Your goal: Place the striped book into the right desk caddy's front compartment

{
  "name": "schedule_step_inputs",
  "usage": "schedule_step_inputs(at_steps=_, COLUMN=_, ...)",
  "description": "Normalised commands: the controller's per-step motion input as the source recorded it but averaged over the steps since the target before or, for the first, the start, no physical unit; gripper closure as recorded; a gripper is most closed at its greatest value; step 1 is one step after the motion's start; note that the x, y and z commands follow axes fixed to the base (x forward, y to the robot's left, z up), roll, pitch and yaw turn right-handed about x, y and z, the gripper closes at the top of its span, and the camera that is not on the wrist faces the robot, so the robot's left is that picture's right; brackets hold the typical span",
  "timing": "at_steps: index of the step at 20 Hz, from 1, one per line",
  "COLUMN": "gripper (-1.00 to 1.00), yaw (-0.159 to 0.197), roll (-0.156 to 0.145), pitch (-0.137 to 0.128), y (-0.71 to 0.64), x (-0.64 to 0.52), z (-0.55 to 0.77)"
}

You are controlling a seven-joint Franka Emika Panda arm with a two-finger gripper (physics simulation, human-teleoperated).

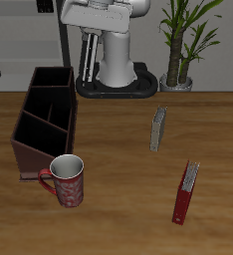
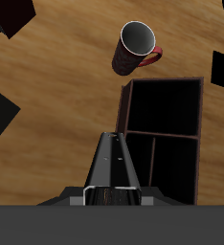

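My gripper (image 2: 114, 196) is shut on the striped book (image 2: 114, 167), a thin black book with pale lengthwise stripes. In the exterior view the gripper (image 1: 90, 36) is high near the robot's base, and the book (image 1: 88, 60) hangs upright from it. It is above and behind the back end of the right desk caddy (image 1: 34, 157). This caddy is a dark reddish-brown box with black dividers. In the wrist view the caddy (image 2: 163, 82) lies below the book with its compartments open and empty.
A red patterned mug (image 1: 67, 180) stands by the caddy's front end; it also shows in the wrist view (image 2: 138, 43). A grey-olive book (image 1: 159, 127) stands mid-table. A red book (image 1: 186, 191) lies nearer the front edge. A potted plant (image 1: 178, 60) stands at the back.
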Motion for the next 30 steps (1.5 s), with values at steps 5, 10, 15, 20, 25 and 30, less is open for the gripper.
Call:
schedule_step_inputs(at_steps=5, gripper=1.0, yaw=-0.033, roll=-0.039, pitch=0.008, y=-0.19, x=0.02, z=0.07)
schedule_step_inputs(at_steps=10, gripper=1.0, yaw=-0.028, roll=-0.019, pitch=-0.001, y=-0.2, x=0.05, z=0.02)
schedule_step_inputs(at_steps=15, gripper=1.0, yaw=-0.053, roll=-0.003, pitch=0.001, y=-0.16, x=0.02, z=0.06)
schedule_step_inputs(at_steps=20, gripper=1.0, yaw=-0.024, roll=-0.02, pitch=-0.018, y=-0.2, x=0.03, z=0.1)
schedule_step_inputs(at_steps=25, gripper=1.0, yaw=-0.026, roll=-0.024, pitch=-0.01, y=-0.17, x=0.08, z=0.13)
schedule_step_inputs(at_steps=30, gripper=1.0, yaw=-0.019, roll=-0.016, pitch=0.006, y=-0.03, x=0.08, z=0.0)
